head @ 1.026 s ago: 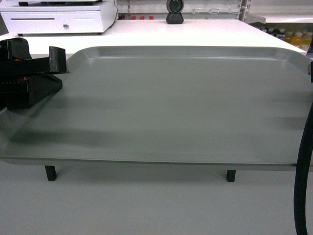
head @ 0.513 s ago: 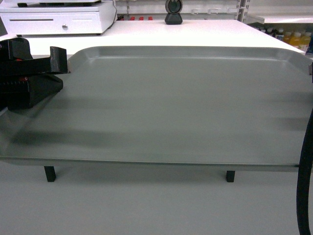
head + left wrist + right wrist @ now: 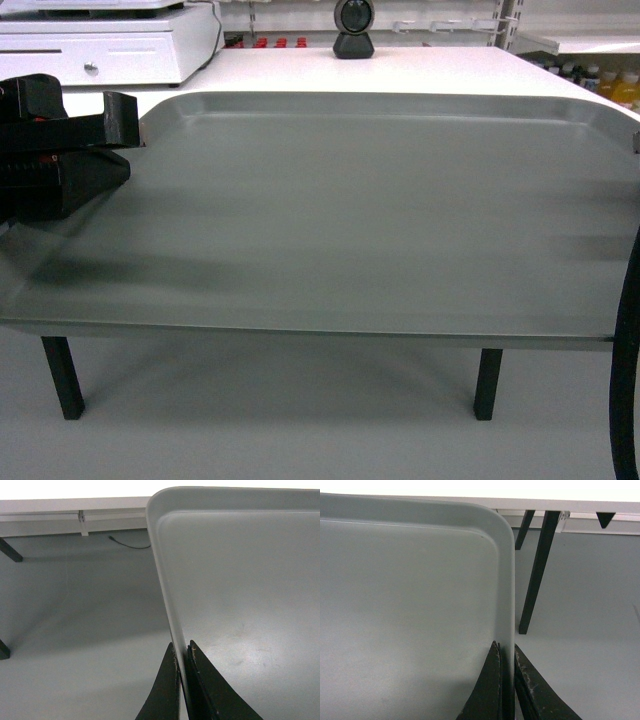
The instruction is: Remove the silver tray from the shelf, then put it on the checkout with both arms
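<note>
your left claw (image 3: 183, 652) is pinched tight on the tray (image 3: 380, 220) rim; your right claw (image 3: 506, 652) pinches the opposite rim. tray hangs level before the checkout (image 3: 420, 70).

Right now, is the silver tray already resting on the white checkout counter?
No. In the left wrist view the silver tray hangs over bare floor, its rim clamped by the left gripper, with the checkout ahead.
</note>
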### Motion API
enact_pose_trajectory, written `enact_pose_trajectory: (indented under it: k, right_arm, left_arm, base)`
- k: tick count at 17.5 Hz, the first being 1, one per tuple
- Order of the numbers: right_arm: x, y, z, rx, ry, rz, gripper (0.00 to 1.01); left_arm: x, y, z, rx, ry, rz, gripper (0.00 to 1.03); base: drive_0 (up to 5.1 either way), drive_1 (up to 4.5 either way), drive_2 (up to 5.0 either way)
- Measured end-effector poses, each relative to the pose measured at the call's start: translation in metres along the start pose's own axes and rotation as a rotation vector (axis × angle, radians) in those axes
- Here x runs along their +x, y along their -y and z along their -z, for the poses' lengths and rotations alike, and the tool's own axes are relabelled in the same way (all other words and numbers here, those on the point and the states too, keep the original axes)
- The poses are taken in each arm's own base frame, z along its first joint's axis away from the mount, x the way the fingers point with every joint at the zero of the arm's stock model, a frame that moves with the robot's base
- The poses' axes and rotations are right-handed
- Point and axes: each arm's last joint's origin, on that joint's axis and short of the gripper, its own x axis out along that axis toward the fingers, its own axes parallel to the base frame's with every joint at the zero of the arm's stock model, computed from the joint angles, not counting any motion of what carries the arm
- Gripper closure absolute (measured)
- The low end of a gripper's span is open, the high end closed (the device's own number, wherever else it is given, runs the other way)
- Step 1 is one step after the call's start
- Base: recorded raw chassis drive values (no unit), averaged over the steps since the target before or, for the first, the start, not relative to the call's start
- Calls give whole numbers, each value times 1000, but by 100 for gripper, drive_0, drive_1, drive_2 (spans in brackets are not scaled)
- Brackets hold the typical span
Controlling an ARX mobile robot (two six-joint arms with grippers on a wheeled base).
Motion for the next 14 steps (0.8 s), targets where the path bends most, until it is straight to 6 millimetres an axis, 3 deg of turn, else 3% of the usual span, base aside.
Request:
enact_pose_trajectory:
  k: [14]
  right_arm:
    - [0,0,0,0,2,-1,98]
  left_arm:
    - [0,1,1,1,-7,1,100]
  base:
    - [0,427,-427]
